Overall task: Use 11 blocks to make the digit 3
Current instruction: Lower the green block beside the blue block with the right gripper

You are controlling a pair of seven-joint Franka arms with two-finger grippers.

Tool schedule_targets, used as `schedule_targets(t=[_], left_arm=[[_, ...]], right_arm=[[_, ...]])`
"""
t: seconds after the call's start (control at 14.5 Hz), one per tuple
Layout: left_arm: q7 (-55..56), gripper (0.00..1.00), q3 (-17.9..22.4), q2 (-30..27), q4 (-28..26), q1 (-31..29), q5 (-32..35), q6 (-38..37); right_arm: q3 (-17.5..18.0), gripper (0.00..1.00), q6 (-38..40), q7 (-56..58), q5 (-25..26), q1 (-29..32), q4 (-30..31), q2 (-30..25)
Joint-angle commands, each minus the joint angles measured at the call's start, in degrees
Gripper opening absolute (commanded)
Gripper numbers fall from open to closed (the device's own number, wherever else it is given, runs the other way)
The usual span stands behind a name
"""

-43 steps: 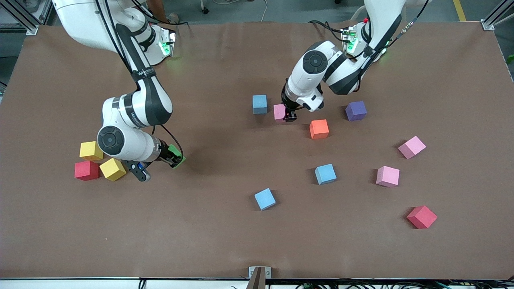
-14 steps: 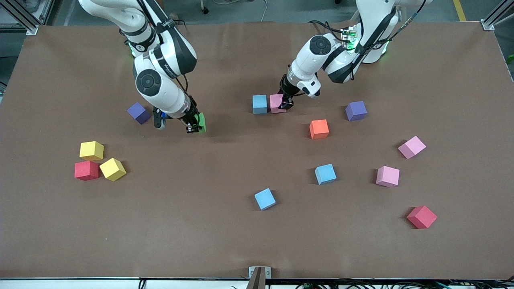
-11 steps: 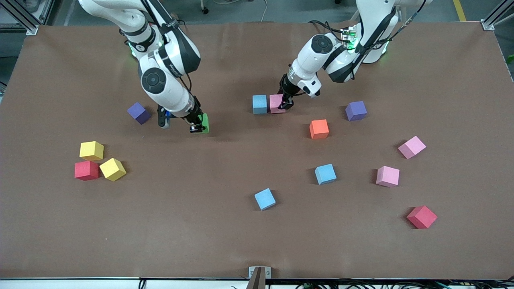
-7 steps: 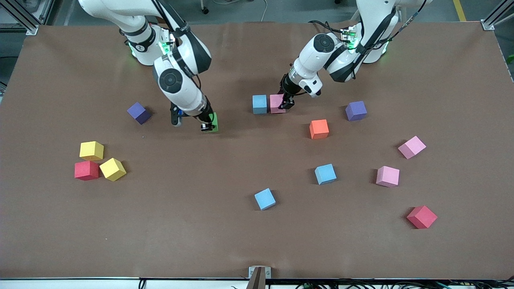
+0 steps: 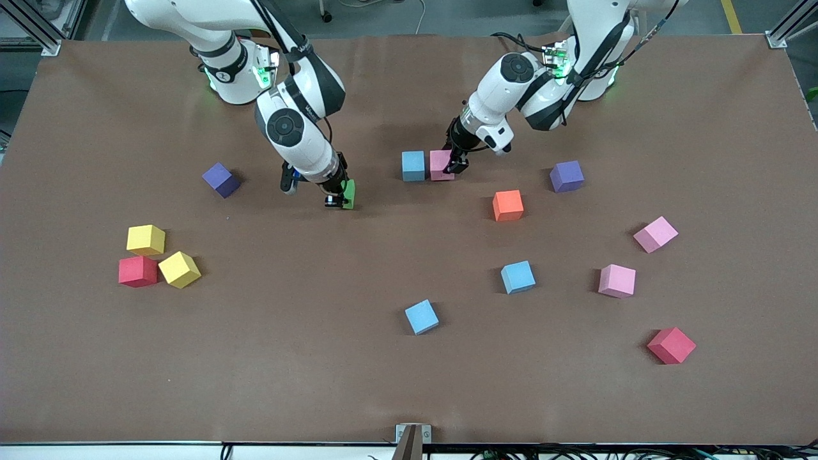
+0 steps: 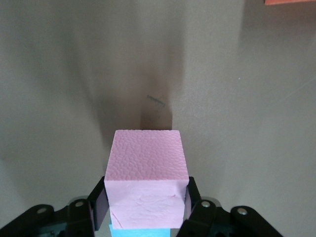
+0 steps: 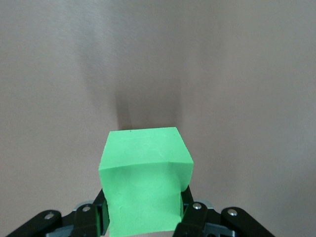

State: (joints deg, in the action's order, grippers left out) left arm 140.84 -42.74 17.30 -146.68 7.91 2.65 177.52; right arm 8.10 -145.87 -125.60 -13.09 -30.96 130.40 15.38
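Observation:
My left gripper is shut on a pink block that sits against a blue block near the robots' bases. In the left wrist view the pink block fills the space between my fingers, with a sliver of the blue block under it. My right gripper is shut on a green block, low over bare table between a purple block and the blue one. The green block shows clamped in the right wrist view.
Loose blocks lie around: two yellow and a red toward the right arm's end; orange, two purple, two pink, two blue and red elsewhere.
My right gripper has carried the green block from beside the yellow blocks toward the blue and pink pair. The left gripper brought the pink block against the blue one, then stayed still.

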Motion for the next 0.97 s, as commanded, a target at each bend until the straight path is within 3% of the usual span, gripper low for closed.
schedule_targets(t=[0.0,0.14,0.55,0.9], left_arm=[[0.0,0.25,-0.2,0.4,-0.7,0.1,1.1,2.1],[0.0,0.25,-0.2,0.7,-0.7,0.3,1.2,2.1],[0.0,0.25,-0.2,1.9,-0.4,0.5,2.2,2.7],[0.0,0.25,-0.1,2.9,0.3,0.6,2.4,2.7]], right_arm=[[0.2,0.0,-3.2,-3.2,-4.6,-2.3,0.6,0.6],[1.4,0.0,-6.4,-3.2,-5.7,-3.4,0.7,1.8],[3.9,0.0,-6.8,2.4,-6.1,-3.1,1.2,2.3],[5.6,0.0,-7.1,2.6,-11.4,-3.4,1.3,2.6]])
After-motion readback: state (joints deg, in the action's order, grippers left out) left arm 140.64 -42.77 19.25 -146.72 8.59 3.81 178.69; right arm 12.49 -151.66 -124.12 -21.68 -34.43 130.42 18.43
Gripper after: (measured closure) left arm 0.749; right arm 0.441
